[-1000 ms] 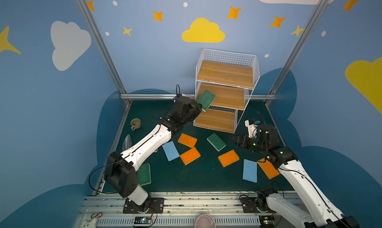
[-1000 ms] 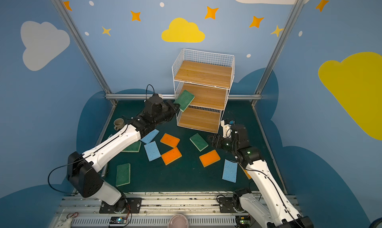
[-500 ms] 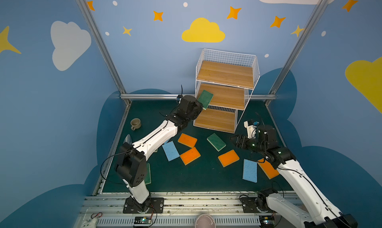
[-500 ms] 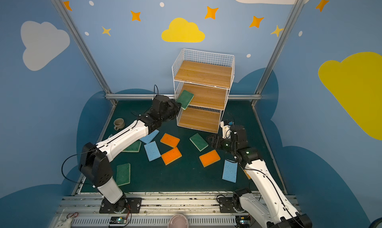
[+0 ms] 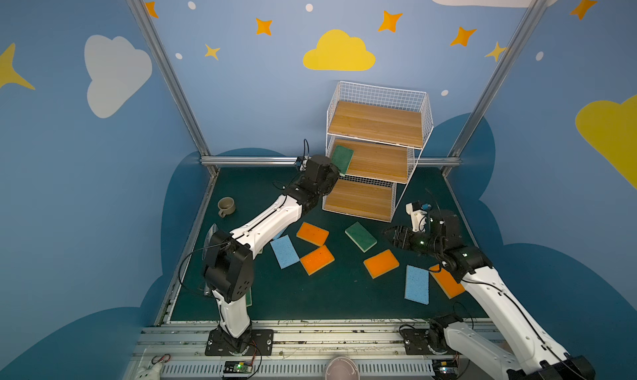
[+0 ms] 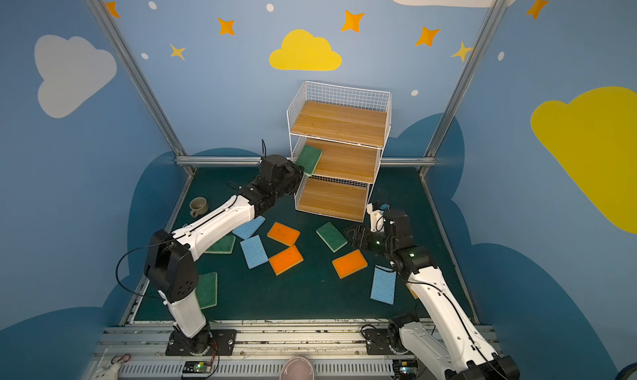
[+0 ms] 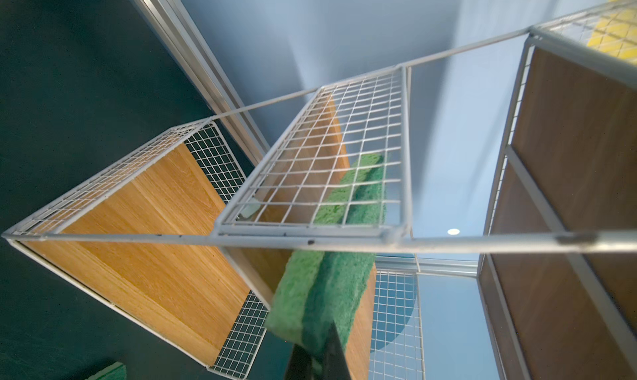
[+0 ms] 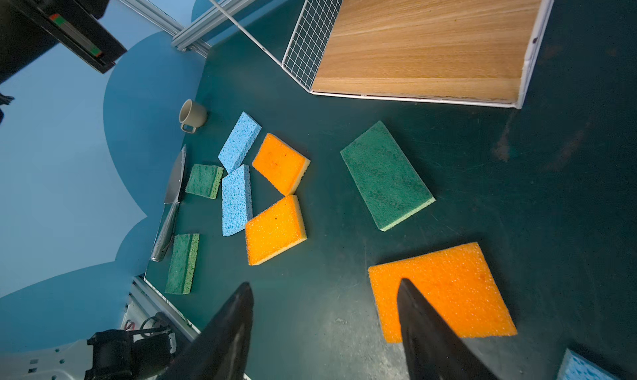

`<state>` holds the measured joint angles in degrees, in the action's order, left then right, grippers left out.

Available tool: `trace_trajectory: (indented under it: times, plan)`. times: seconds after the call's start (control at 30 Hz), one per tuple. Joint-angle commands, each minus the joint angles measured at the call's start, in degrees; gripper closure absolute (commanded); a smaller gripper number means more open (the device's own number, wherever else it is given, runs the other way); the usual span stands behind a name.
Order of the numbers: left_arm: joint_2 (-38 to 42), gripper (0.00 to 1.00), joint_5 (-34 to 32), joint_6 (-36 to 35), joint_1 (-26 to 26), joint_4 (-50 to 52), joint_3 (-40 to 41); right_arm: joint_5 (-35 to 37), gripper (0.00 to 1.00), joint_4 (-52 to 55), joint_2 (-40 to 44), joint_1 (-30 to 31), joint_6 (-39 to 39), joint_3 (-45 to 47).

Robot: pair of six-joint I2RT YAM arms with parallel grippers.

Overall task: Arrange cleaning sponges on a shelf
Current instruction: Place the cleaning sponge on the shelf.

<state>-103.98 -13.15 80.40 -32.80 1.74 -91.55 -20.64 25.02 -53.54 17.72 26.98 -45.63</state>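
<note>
Checking left hand [image 7: 315,342]: state and position?

Reply: Fingers are clamped together on the held green sponge [image 5: 342,158], just above centre in both top views. This sponge sits tilted over the left end of the middle board of the shelf [image 5: 379,119]. Whether it rests on the board cannot be told.

Query: Right hand [image 8: 324,288]?

Reply: Fingers stand apart with nothing between them. It hovers over the surface [image 5: 310,302], right of centre in both top views, just beside an orange sponge [image 8: 465,285].

Query: Remaining sponges?

Reply: Orange, blue and green sponges lie scattered flat on the surface, below the shelf in the frame.
</note>
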Motion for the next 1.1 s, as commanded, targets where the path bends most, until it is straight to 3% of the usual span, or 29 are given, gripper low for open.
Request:
trace_trajectory:
  times: [0.0,0.3,0.43,0.5,0.67,0.93,1.07]
  plan:
    - [-1.5,0.97,-1.9,0.6,0.5,-0.7,-2.0,-0.7,0.35,-1.3,0.4,-0.2,0.0,0.5]
    - [-3.1,0.97,-1.9,1.8,0.8,-0.3,-3.0,-0.8,0.34,-1.1,0.6,-0.2,0.1,0.6]
    - [-3.8,0.92,-2.2,1.8,0.9,0.2,-3.9,-0.6,0.34,-0.8,1.0,-0.2,0.0,0.6]
    - [-4.0,0.77,-2.5,1.7,0.9,0.2,-4.2,-0.5,0.34,-0.6,1.2,-0.2,-0.1,0.6]
    - [-4.3,0.53,-3.0,1.0,1.0,0.2,-4.9,-0.6,0.34,-0.4,1.4,-0.3,-0.1,0.7]
    - [-4.4,0.29,-1.3,-0.3,0.9,-0.5,-5.2,-0.8,0.34,0.5,1.9,-0.2,-0.4,0.6]
    - [-1.9,0.06,-2.7,-4.4,-0.1,-0.8,-2.9,-1.5,0.29,0.8,2.2,-0.2,-1.1,0.5]
